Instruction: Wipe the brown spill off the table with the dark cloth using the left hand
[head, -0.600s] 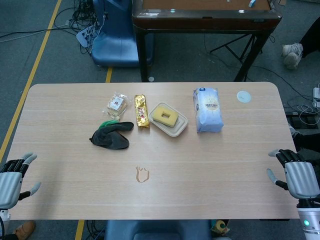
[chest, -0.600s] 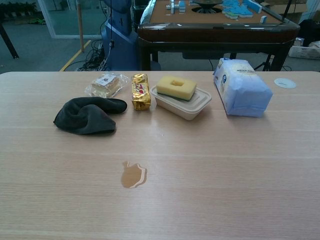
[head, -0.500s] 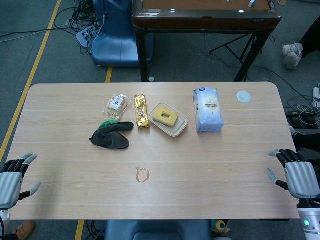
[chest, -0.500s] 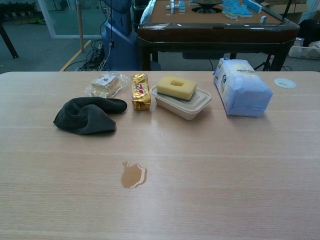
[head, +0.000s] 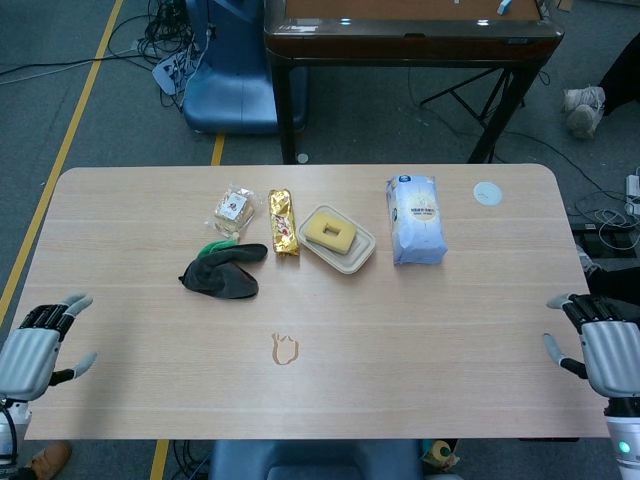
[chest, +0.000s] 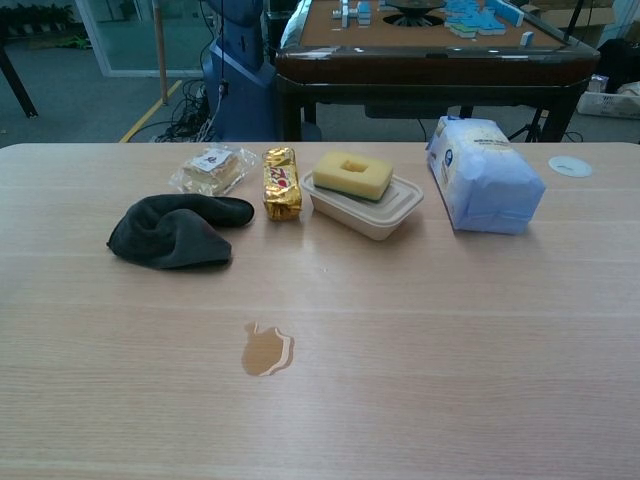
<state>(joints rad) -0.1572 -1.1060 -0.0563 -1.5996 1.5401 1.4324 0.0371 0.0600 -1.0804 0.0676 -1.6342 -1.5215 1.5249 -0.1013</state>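
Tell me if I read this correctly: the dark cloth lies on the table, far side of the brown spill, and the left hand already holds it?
Not quite. The dark cloth does lie beyond the brown spill, but the left hand holds nothing; it is at the table's near left edge, apart from the cloth, fingers spread. The head view shows this.
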